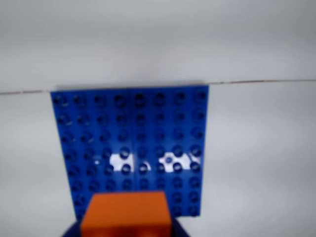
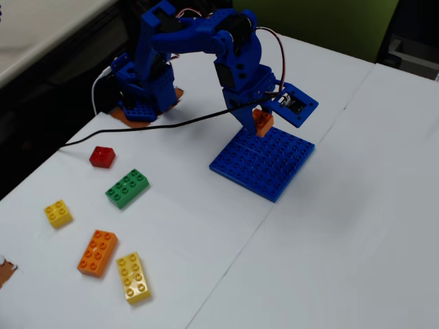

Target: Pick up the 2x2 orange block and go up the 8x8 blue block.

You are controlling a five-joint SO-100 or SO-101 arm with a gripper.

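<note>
The 8x8 blue block [image 2: 264, 161] lies flat on the white table at centre right in the fixed view; it fills the middle of the wrist view [image 1: 131, 143]. My gripper [image 2: 258, 122] is shut on the 2x2 orange block [image 2: 262, 121] and holds it just above the baseplate's far left edge. In the wrist view the orange block [image 1: 127, 213] sits at the bottom edge, blurred, in front of the baseplate's near rows, with my gripper [image 1: 127, 232] barely showing under it.
In the fixed view, loose bricks lie at the left: a red 2x2 [image 2: 102, 156], a green 2x4 [image 2: 127, 187], a yellow 2x2 [image 2: 58, 213], an orange 2x4 [image 2: 97, 252] and a yellow 2x4 [image 2: 133, 277]. A black cable [image 2: 137, 130] crosses the table.
</note>
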